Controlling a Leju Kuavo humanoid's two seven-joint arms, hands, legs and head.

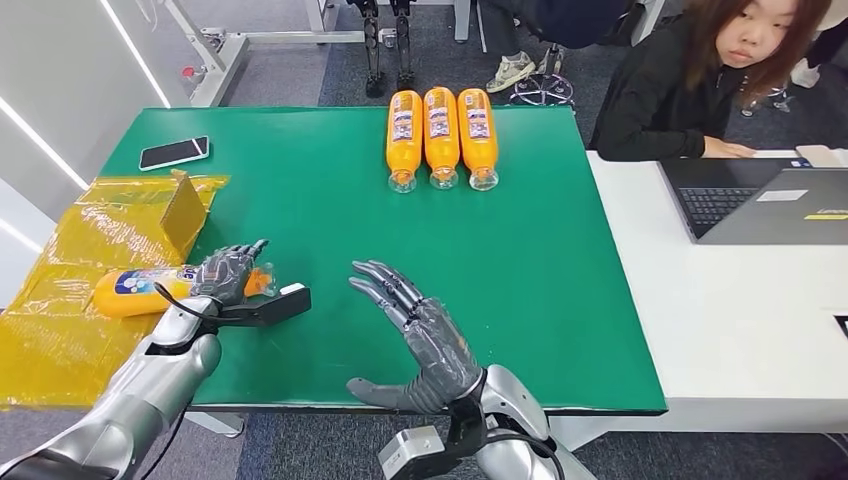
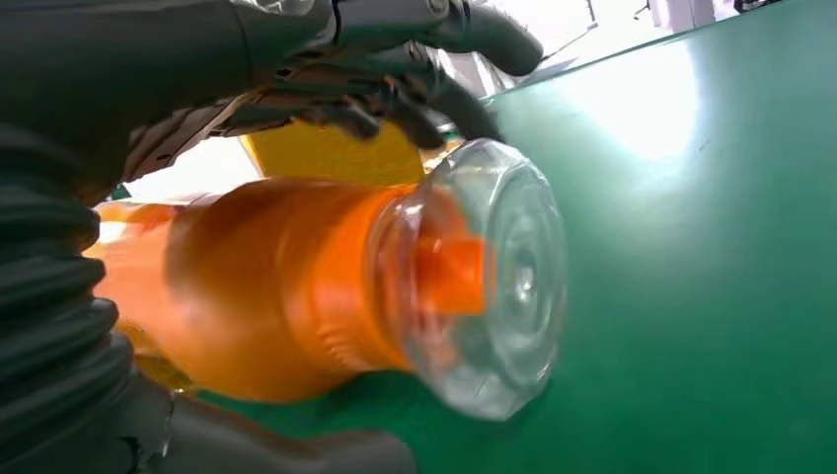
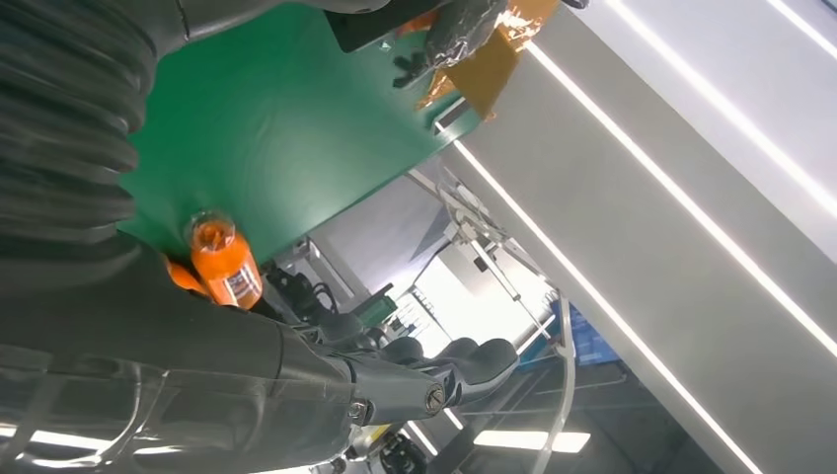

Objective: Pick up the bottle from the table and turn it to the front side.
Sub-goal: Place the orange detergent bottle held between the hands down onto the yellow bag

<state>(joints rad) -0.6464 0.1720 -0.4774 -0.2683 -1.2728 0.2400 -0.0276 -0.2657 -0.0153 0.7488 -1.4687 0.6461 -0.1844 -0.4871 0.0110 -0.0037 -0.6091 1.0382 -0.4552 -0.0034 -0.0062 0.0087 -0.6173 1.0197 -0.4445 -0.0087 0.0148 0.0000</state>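
The left hand [image 1: 228,275] is open around the lying orange juice bottle [image 1: 135,290], not gripping it. The right hand [image 1: 420,335] hovers, fingers spread and holding nothing.

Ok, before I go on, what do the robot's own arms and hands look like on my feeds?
Both arms are glossy silver shells with rounded segments. The left hand and right hand are dark grey metallic, with slim segmented fingers and a thicker grey thumb. A thin black cable loops along the left wrist, beside a black box-shaped module. A grey box sits under the right wrist. In the wrist views, a grey ribbed cover sheathes each wrist.
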